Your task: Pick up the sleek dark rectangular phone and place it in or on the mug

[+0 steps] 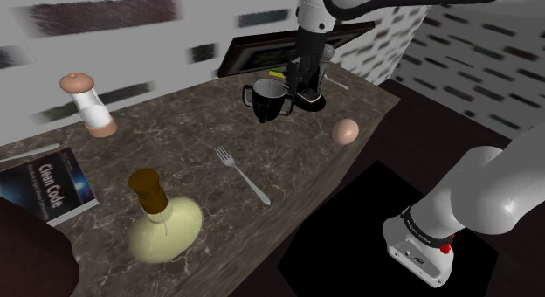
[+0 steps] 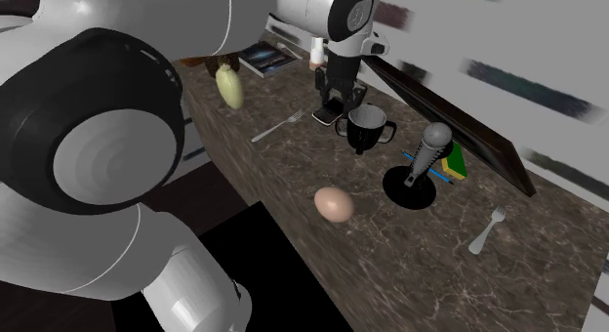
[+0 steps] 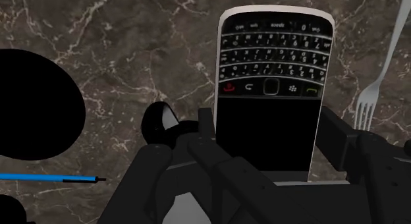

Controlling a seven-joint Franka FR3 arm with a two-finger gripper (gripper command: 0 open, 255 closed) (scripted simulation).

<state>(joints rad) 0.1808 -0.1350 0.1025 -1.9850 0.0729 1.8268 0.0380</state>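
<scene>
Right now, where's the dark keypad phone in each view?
Wrist view: black, silver-rimmed keypad phone clasped between the fingers.
Second exterior view: phone below the fingers, left of the glossy black mug.
Shoulder view: under the fingers, right of that mug, lost among dark shapes.
Shared landmark: the mug.

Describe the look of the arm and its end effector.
The arm has smooth, rounded white links with dark joints, one capped by a round black disc. A small red mark sits on its lower link. The end effector is all black, with two blocky, angular fingers.
</scene>
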